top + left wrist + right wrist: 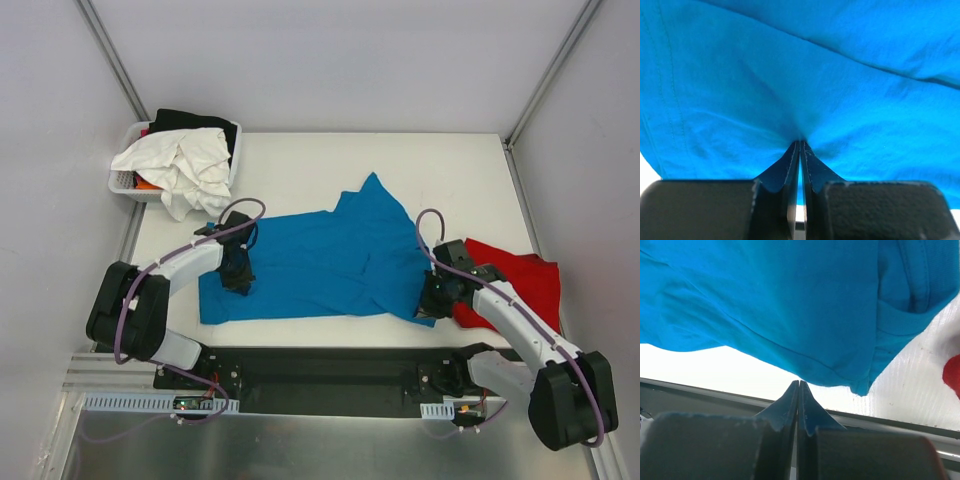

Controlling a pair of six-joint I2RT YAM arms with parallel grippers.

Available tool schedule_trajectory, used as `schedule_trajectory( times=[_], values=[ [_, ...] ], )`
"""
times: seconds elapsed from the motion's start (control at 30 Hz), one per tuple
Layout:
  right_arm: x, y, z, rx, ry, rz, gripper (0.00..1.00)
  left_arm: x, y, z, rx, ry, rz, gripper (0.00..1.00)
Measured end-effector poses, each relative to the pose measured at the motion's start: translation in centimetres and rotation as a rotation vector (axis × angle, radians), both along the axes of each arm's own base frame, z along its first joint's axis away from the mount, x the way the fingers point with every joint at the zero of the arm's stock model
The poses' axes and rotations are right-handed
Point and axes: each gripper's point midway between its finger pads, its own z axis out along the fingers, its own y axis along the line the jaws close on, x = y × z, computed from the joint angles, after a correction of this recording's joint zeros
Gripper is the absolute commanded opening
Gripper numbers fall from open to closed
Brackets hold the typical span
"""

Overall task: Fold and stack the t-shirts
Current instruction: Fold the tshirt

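The overhead view alone shows the whole layout. A white basket [122, 186] stands in the far left corner of the table [400, 165], holding a white cloth [185, 160] and a black cloth [195, 120]. The blue shirt [320, 262] lies spread across the middle, towards the near edge. The red shirt [522, 280] lies crumpled by the right edge. Only the wrist views show how the jaws stand.

Left claw [238, 272]: it rests on the left part of the blue shirt. In the left wrist view the jaws are pressed together and the blue cloth puckers to a point at their tips, so this claw pinches the shirt.

Right claw [435, 296]: it sits at the near right corner of the blue shirt, between that shirt and the red one. In the right wrist view the jaws are pressed together with their tips at the blue hem. Whether cloth is caught between them cannot be told. The same view shows a sliver of red shirt at its right border, with bare table between it and the blue hem.

The table surface is white and matte. Plain pale walls enclose it on the left, far and right sides. A black plate [320, 365] along the near edge carries both arm bases.
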Motion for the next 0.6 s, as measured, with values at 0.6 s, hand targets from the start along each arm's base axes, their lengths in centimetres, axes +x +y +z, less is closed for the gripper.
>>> schedule_trajectory(
  times=[0.6],
  values=[
    [3.7,0.8,0.3,-0.050,0.002,0.044,0.01,3.9,-1.2,6.6,-0.020,-0.134,-0.002,0.11]
  ],
)
